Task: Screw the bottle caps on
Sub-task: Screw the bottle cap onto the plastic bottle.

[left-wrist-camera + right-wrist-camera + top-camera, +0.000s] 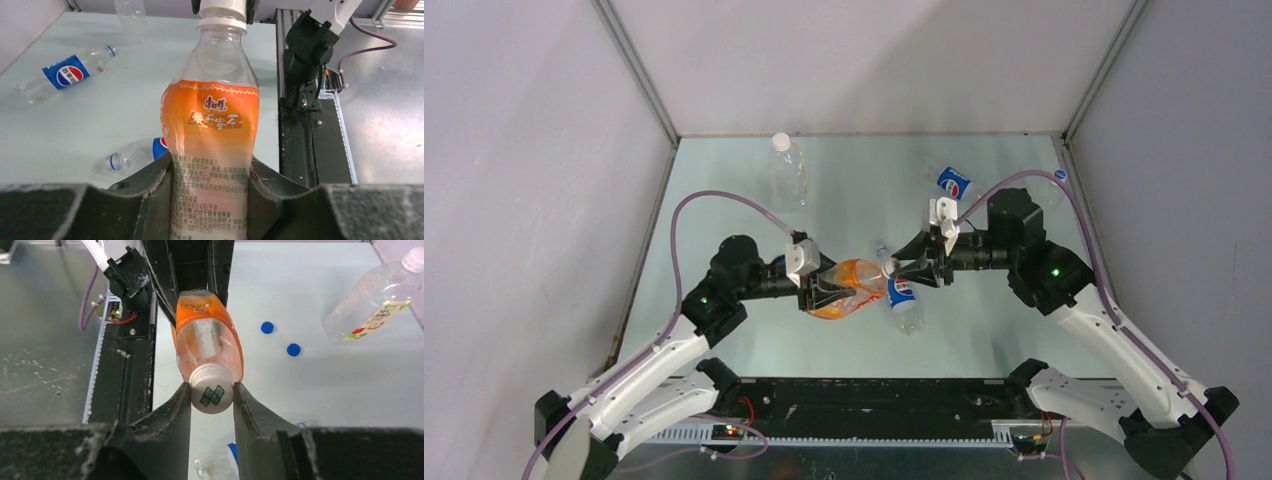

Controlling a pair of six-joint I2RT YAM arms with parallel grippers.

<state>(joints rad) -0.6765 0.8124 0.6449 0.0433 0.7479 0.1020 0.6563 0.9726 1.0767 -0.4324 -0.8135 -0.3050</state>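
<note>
Right wrist: tool [212,401] apparently clamps cap [211,390]

The pale green worktop [844,190] carries a white-capped clear bottle [787,170] standing at its far left. A blue-labelled bottle [952,182] lies on its side at the far right, and a second blue-labelled bottle [902,297] lies near the middle. A blue cap [267,327] and a second blue cap [293,349] lie loose, near each other but apart.
</note>
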